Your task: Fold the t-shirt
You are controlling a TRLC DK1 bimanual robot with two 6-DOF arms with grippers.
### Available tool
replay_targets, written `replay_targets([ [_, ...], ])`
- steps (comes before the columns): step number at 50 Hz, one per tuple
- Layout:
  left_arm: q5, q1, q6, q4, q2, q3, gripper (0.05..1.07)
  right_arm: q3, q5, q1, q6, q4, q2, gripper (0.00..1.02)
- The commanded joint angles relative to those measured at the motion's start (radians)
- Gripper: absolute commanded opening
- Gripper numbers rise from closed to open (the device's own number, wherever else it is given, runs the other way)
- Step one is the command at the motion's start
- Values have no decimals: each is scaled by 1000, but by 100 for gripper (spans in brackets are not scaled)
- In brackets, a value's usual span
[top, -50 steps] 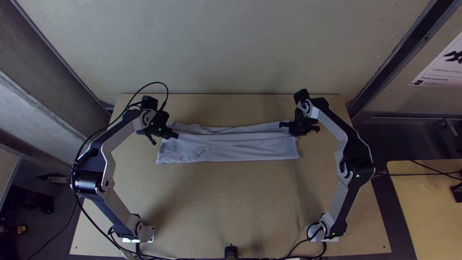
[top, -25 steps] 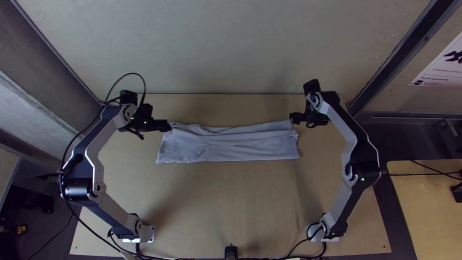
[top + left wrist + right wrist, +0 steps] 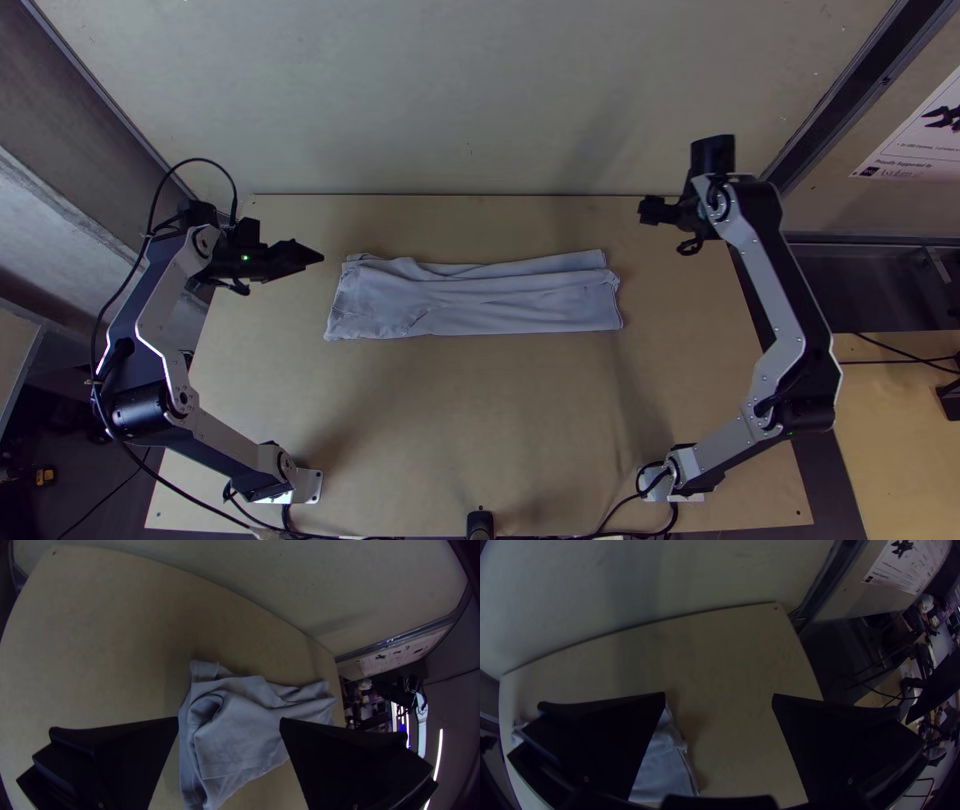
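The light grey t-shirt [image 3: 475,298] lies folded into a long, wrinkled strip across the table, its left end more crumpled. Left of that end, apart from the cloth, is my left gripper [image 3: 310,257]. Past the strip's upper right corner, my right gripper [image 3: 655,210] is off the cloth. In the left wrist view my left gripper [image 3: 229,725] is open with nothing held, the shirt [image 3: 240,725] lying beyond its fingers. In the right wrist view my right gripper [image 3: 719,700] is open and empty, with the shirt's end [image 3: 665,770] partly hidden behind one finger.
The wooden table [image 3: 480,420] has a wall [image 3: 480,100] along its far edge. A black cable loops beside the left arm. A second wooden surface [image 3: 890,440] stands at the right, with cables over it.
Both grippers have moved outward from the shirt's ends, the left one leftward, the right one to the right and toward the far edge. The shirt has kept its place.
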Motion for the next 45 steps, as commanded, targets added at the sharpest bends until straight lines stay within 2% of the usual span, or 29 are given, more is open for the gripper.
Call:
replay_targets([
  [1,69,35,29,-17,45,-55,103,46,-12,-22,18,12,-48,98],
  [16,141,96,139,-20,201,-78,103,8,-13,-19,18,12,-94,98],
  [31,146,101,219,-60,292,-101,103,-12,-13,-7,18,12,-92,98],
  [45,149,24,202,-55,284,-144,103,-31,-13,-1,18,12,-92,98],
])
